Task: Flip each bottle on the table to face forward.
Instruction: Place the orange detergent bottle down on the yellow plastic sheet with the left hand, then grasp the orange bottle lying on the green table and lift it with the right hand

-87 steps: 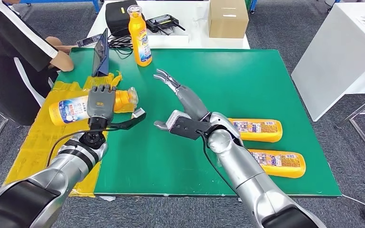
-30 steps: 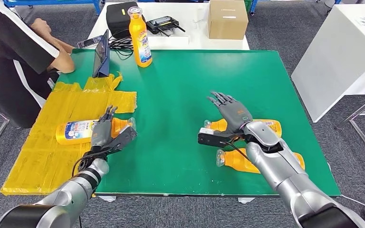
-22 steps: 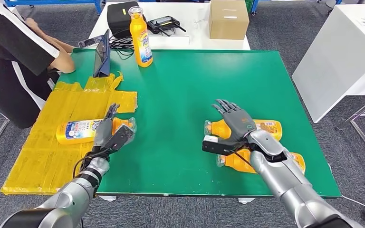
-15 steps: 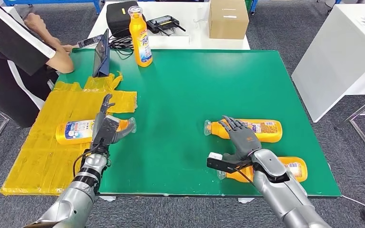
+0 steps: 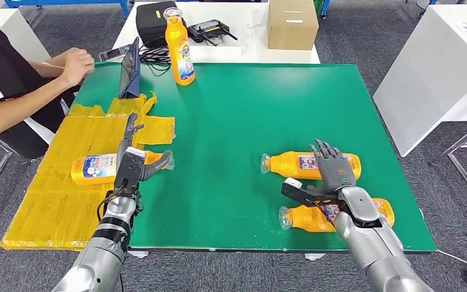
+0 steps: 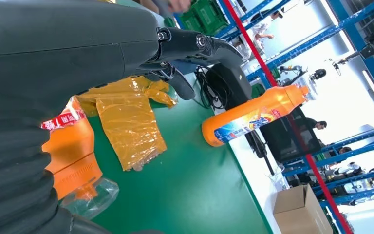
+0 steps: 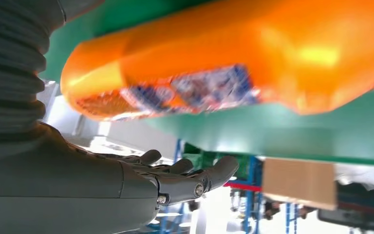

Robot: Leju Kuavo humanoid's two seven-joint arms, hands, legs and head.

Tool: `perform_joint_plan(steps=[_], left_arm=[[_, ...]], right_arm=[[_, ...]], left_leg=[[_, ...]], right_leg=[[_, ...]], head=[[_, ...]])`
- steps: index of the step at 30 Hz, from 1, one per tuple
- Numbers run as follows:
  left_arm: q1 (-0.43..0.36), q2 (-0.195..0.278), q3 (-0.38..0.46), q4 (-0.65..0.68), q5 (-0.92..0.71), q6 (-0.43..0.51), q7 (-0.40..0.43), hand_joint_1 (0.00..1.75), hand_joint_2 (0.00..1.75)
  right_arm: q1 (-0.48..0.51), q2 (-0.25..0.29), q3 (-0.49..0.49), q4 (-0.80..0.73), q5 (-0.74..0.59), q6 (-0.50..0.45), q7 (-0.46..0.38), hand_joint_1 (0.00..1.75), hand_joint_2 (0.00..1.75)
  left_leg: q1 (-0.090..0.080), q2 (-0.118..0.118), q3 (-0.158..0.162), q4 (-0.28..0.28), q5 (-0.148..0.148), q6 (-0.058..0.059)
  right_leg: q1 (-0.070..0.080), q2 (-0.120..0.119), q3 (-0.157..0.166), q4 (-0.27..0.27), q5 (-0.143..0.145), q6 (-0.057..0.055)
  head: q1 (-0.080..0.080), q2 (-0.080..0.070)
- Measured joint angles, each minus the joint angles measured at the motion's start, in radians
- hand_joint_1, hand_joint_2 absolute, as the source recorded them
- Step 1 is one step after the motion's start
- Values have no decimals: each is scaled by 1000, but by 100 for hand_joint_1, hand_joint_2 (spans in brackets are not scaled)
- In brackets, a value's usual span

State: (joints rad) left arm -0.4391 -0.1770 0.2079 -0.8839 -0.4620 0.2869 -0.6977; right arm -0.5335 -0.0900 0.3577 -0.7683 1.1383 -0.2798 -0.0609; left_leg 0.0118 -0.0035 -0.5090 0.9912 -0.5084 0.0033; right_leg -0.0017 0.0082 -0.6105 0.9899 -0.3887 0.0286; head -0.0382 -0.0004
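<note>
Bottles: four orange detergent bottles sit on the green table point(image 5: 243, 109).
Standing bottle point(image 5: 179, 47): upright at the table's far edge, clear cap up, label showing, just beside a dark tablet point(image 5: 129, 70) propped on its edge.
Left bottle point(image 5: 100, 168): lying on its side on the yellow plastic sheet point(image 5: 67, 182) that covers the table's left part, clear cap pointing toward the table's middle.
Upper right bottle point(image 5: 301, 164): lying on the table's right part, cap toward the table's middle, label up.
Lower right bottle point(image 5: 307, 218): lying near the table's front edge, cap toward the table's middle, partly hidden by the right forearm.
Left hand point(image 5: 131, 159): raised over the neck end of the left bottle, palm edge-on, fingers straight and pointing away from the robot, thumb spread toward the cap; it holds nothing. The left wrist view shows the fingers point(image 6: 195, 46) stretched out above the sheet.
Right hand point(image 5: 333, 173): spread flat, fingers apart and extended over the label end of the upper right bottle, thumb stuck out toward the table's middle; whether it touches the bottle cannot be told. The right wrist view shows the fingers point(image 7: 195, 180) straight, clear of the bottle's orange body.
Person point(image 5: 30, 91): at the table's left side, one hand resting at the far left corner.
Beyond the table: a cardboard box point(image 5: 290, 23) and a black bag point(image 5: 152, 19) on a white table.
</note>
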Motion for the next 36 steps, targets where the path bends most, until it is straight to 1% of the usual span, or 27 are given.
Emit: perform_joint_plan(steps=[9, 11, 20, 26, 36], left_arm=[[0, -8, 0, 0, 0, 0, 0, 0, 175], [-1, -10, -1, 0, 0, -2, -2, 0, 175], [-25, -22, -15, 1, 2, -12, -3, 0, 175], [-51, -30, -41, 13, 7, -10, -3, 0, 175], [-82, -42, -83, 51, 27, -13, -3, 0, 175]], right_arm=[[-42, 26, -46, 44, 27, -22, 21, 0, 175], [-54, 31, -54, 57, 37, -12, 28, 0, 175], [-169, 42, -81, 186, 45, 88, 25, 0, 175], [-236, 44, -91, 285, 38, 198, 6, 0, 175], [-286, 45, -96, 375, 25, 293, 2, 0, 175]], left_leg=[[0, 0, 0, 0, 0, 0], [0, 0, 0, 0, 0, 0], [0, 0, 0, 0, 0, 0], [0, 0, 0, 0, 0, 0], [0, 0, 0, 0, 0, 0]], right_leg=[[0, 0, 0, 0, 0, 0], [0, 0, 0, 0, 0, 0], [0, 0, 0, 0, 0, 0], [0, 0, 0, 0, 0, 0], [0, 0, 0, 0, 0, 0]], head=[[0, 0], [0, 0], [0, 0], [0, 0], [0, 0]])
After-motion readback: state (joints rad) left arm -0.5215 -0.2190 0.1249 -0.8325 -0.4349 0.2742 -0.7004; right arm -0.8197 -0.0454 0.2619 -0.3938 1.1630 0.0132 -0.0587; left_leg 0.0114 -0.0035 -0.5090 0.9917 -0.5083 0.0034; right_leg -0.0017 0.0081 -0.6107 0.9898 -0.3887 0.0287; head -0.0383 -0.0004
